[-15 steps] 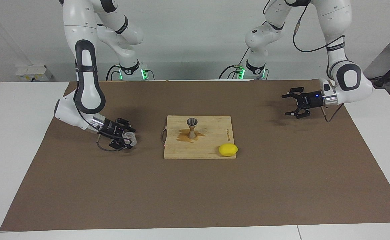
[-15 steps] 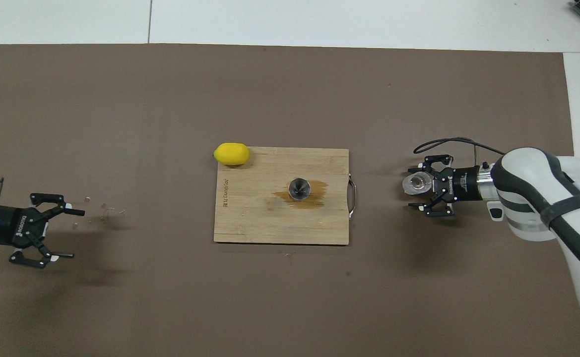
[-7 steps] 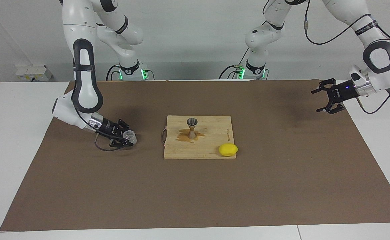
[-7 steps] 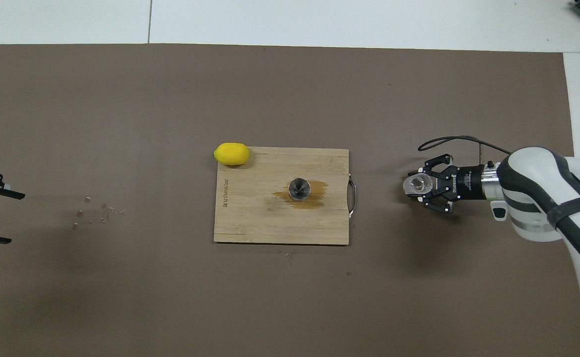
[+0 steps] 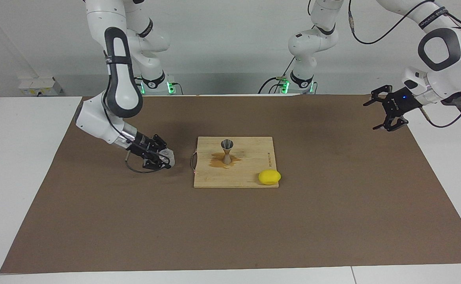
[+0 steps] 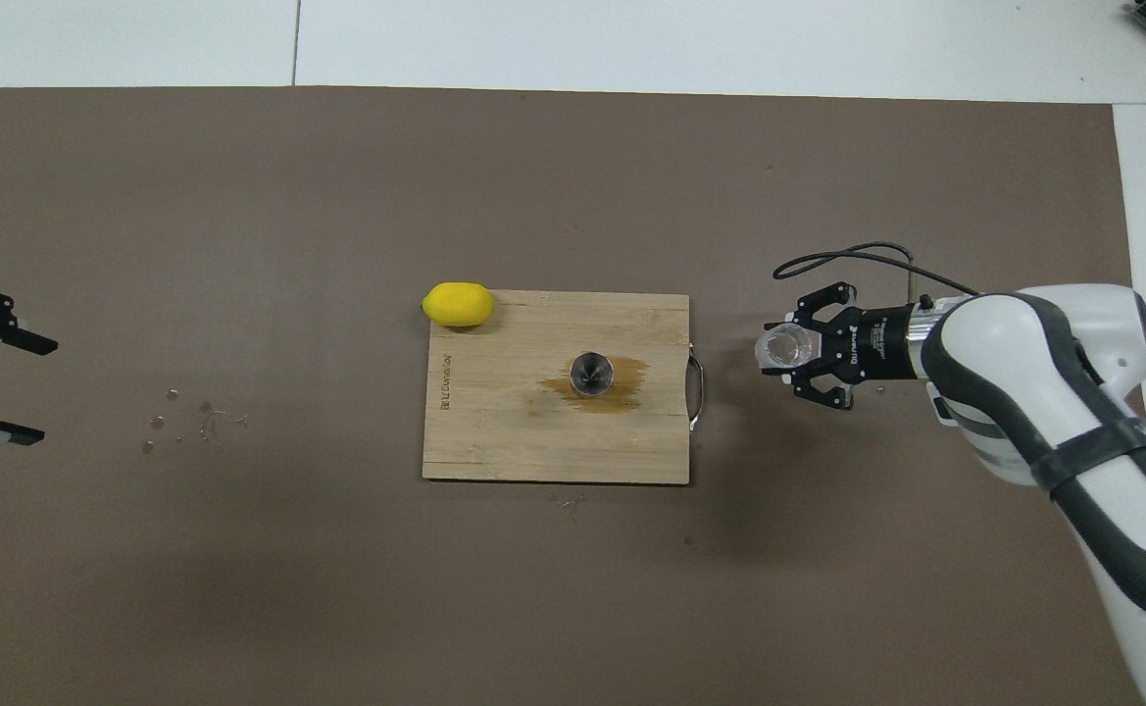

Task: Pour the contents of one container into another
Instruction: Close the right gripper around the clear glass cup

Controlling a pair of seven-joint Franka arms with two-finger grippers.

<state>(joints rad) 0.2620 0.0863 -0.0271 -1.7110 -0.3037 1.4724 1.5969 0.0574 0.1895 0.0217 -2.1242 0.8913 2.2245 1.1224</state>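
Right pincer (image 5: 166,161) clamped on glass cup (image 6: 784,348), over mat beside board (image 5: 250,175). Jigger (image 5: 226,151) upright on board in brown spill; contents of both unclear. Left pincer (image 5: 381,111) apart, moving at desk edge.

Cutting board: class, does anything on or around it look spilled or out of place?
Yes. A brown puddle is spread on the cutting board around the foot of the upright metal jigger, so liquid has missed it. The lemon overhangs one board corner. Small droplets also dot the brown mat toward the left arm's end.
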